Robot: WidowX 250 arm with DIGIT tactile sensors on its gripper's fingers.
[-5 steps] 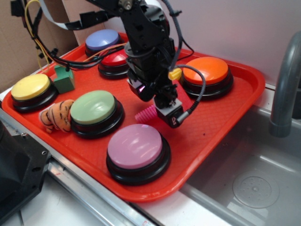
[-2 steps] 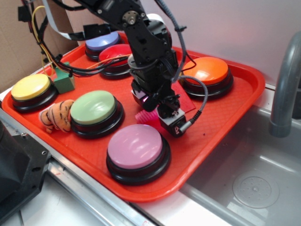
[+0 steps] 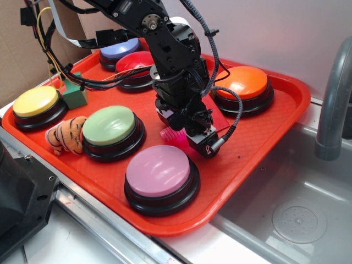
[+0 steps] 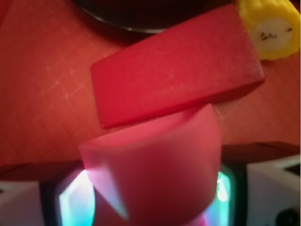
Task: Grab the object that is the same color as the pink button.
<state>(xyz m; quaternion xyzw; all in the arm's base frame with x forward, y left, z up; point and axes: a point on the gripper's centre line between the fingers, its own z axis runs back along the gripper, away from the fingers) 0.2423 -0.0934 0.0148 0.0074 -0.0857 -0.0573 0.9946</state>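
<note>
Filling wrist cam: pink bolt (image 4: 155,165)

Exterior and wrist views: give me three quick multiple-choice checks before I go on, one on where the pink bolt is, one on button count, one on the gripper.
1. Where is the pink bolt?
A. beside the yellow button
B. at the gripper, between the green button and the red block
C. in the sink

2. How many buttons are on the tray?
A. four
B. six
C. eight

3. What is the gripper's state?
A. raised high, clear of the tray
B. low, fingers either side of the bolt, closure unclear
C. holding the tiger toy

Answers: 1 B, the bolt lies under the gripper; 2 B, six domes show; 3 B, the wrist view shows the bolt between the fingers.
</note>
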